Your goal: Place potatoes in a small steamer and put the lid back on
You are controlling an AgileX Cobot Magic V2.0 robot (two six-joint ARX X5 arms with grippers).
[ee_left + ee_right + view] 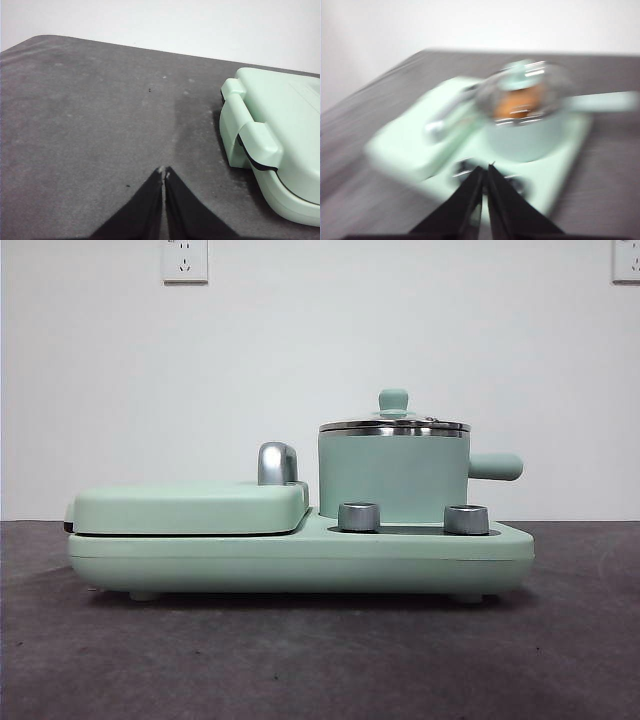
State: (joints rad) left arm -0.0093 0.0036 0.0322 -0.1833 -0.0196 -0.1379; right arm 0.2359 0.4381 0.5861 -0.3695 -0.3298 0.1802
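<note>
With the lid seated on the small steamer, the job looks done and both arms hang clear.

The dark desk [320,660] carries the mint cooker base [300,558], and every place here is read from the small steamer [393,478] standing on it. Its lid [394,424] sits level on the rim, sealing the pot. Inside, through the glass, the potato [516,105] shows orange. The right pincer [486,172] hovers above and in front of it, tips together, empty; the left pincer [164,173], likewise together, waits beyond the griddle's far end.
</note>
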